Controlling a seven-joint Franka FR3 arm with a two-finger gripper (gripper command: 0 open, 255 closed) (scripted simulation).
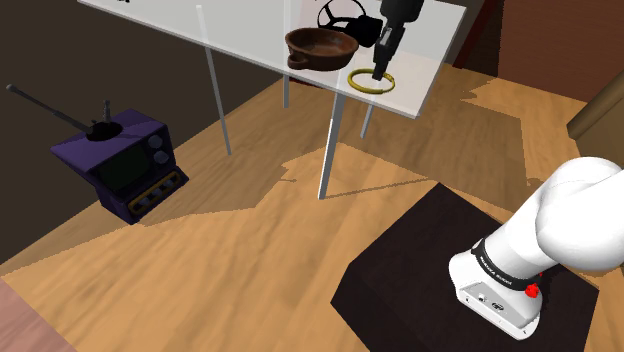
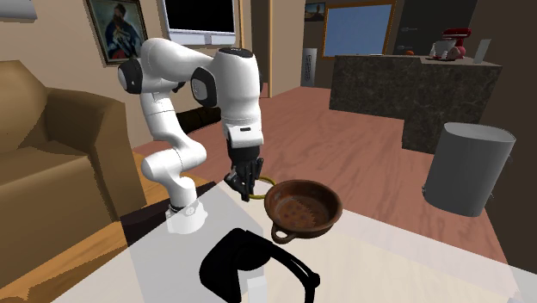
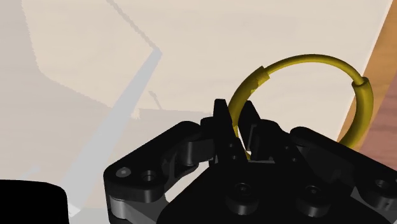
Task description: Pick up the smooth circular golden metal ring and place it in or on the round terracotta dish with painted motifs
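In the shoulder view the dish (image 1: 320, 47) sits on the surface (image 1: 240, 30). The ring (image 1: 360, 90) lies just beside the dish at four o'clock, near the surface's edge. A headset-like object (image 1: 345, 18) lies at one o'clock of the dish. The pincer (image 1: 379, 75) stands over the ring's rim. On the floor (image 1: 250, 235), a television set (image 1: 125, 165) rests at eight o'clock of the surface, and the stand (image 1: 420, 270) is at five o'clock of the ring.

Bright, directional light casts crisp shadows on the floor (image 1: 250, 240).
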